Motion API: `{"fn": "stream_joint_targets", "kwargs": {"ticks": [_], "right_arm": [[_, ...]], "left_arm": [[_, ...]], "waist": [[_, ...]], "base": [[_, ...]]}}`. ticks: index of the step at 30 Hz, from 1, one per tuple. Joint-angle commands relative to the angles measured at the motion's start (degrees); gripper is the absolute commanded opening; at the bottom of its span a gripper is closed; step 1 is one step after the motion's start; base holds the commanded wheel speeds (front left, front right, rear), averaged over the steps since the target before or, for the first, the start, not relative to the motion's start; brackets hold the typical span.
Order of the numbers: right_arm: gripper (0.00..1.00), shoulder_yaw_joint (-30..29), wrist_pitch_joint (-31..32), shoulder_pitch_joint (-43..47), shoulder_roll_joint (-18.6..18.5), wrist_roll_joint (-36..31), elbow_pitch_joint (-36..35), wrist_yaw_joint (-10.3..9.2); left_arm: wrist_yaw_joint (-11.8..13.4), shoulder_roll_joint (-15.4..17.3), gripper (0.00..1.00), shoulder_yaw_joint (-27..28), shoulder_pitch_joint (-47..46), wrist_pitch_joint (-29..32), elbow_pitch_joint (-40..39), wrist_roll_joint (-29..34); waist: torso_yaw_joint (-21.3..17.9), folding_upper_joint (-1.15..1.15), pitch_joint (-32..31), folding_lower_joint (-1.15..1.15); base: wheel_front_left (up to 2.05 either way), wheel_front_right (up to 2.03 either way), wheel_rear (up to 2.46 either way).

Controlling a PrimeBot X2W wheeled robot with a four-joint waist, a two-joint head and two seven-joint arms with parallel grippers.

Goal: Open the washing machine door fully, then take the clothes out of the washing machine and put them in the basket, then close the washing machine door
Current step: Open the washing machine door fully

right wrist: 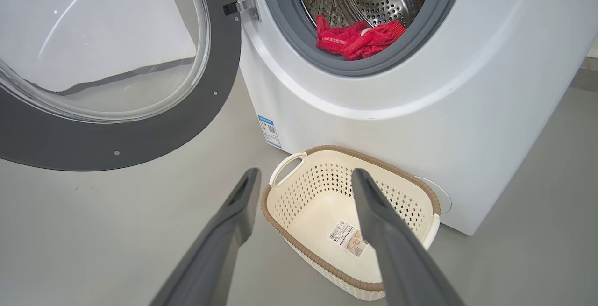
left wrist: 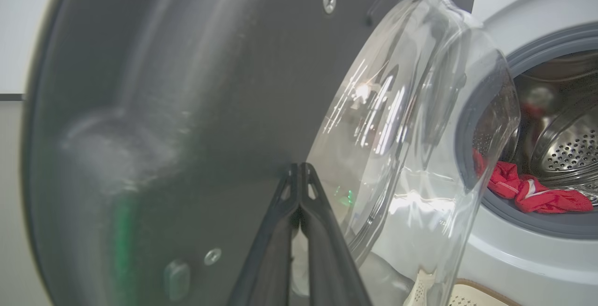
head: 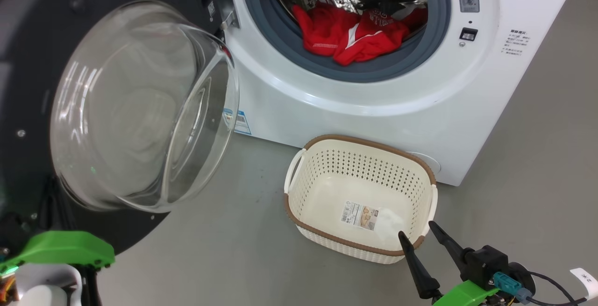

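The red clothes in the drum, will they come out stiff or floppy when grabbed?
Probably floppy: the clothes lie crumpled and draped over the grey ring. Likely light, being thin fabric. They may drag across that ring.

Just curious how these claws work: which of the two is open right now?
The right claw, near the basket: its two fingers stand well apart. The left claw, by the washing machine door, has its fingers pressed together.
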Motion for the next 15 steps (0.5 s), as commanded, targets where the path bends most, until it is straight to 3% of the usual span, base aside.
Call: {"fn": "stream_joint_targets", "kwargs": {"ticks": [1, 15], "right_arm": [[1.00, 1.5, -0.4, -2.1, -0.3, -0.7, -1.1, 0.02], [1.00, 5.1, -0.4, -2.7, -3.2, -0.9, -0.8, 0.02]], "left_arm": [[-0.2, 3.2, 0.00, 3.0, -3.1, -0.6, -0.3, -0.6], [-1.8, 6.4, 0.00, 5.4, -11.1, -1.9, 9.6, -2.1]], "waist": [[0.1, 0.00, 0.4, 0.00], [0.2, 0.00, 2.6, 0.00]], "base": [[0.00, 0.00, 0.00], [0.00, 0.00, 0.00]]}}
